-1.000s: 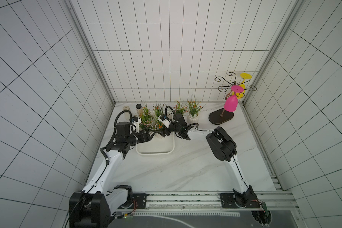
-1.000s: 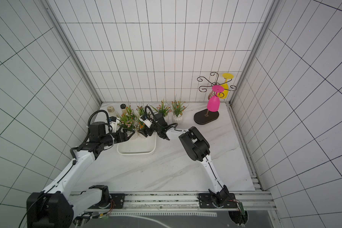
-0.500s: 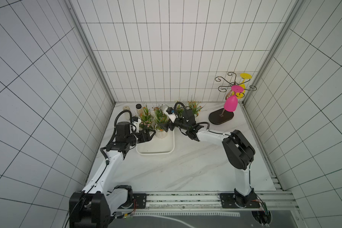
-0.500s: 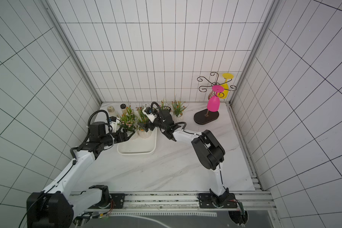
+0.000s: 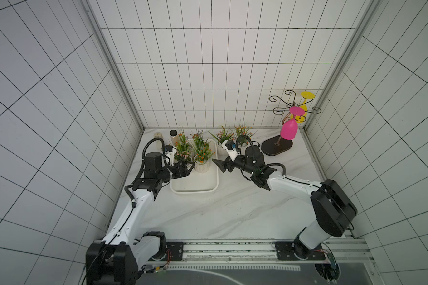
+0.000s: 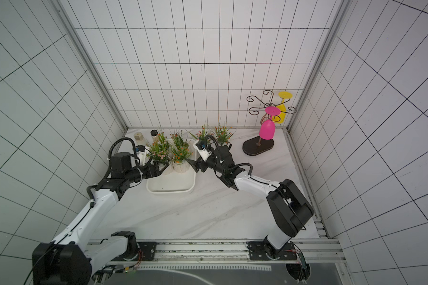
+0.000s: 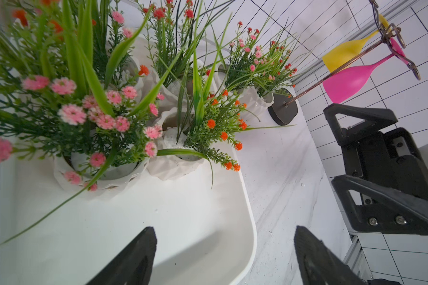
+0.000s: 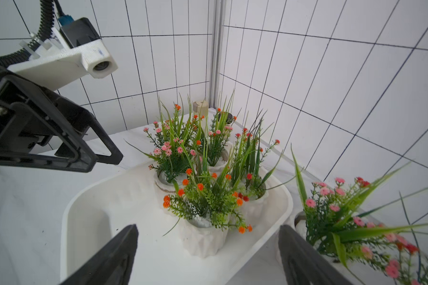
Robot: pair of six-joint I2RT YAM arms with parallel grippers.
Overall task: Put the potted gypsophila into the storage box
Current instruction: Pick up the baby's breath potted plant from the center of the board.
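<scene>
- While both arms reach toward the storage box (image 5: 195, 185) from opposite sides, four pots of the potted gypsophila (image 8: 208, 172) stand upright, crowded together in its far half. Its near half is bare.
- Nearest the right arm stands the orange-flowered pot (image 8: 203, 238). The pink-flowered pot (image 7: 97, 172) touches it on the left arm's side.
- A fifth pot (image 5: 222, 138) and a sixth pot (image 5: 243, 132) stand on the tabletop (image 5: 220, 209), just outside the box near the back wall, on the right arm's side.
- The left gripper (image 7: 223, 259) hovers over the bare part of the box with its jaws spread wide. Nothing is between them, and it stops short of the pink-flowered pot.
- The right gripper (image 5: 218, 164) hangs at the box's right rim, pointing at the orange-flowered pot. It is released and empty. It seems clear of the rim, though both top views leave that unsure.
- A glass rack (image 5: 276, 148) stands in the back right corner, with a pink glass (image 5: 289, 129) and a yellow glass (image 5: 304, 108) hanging upside down from it.
- Two small jars (image 5: 158, 135) sit in the back left corner.
</scene>
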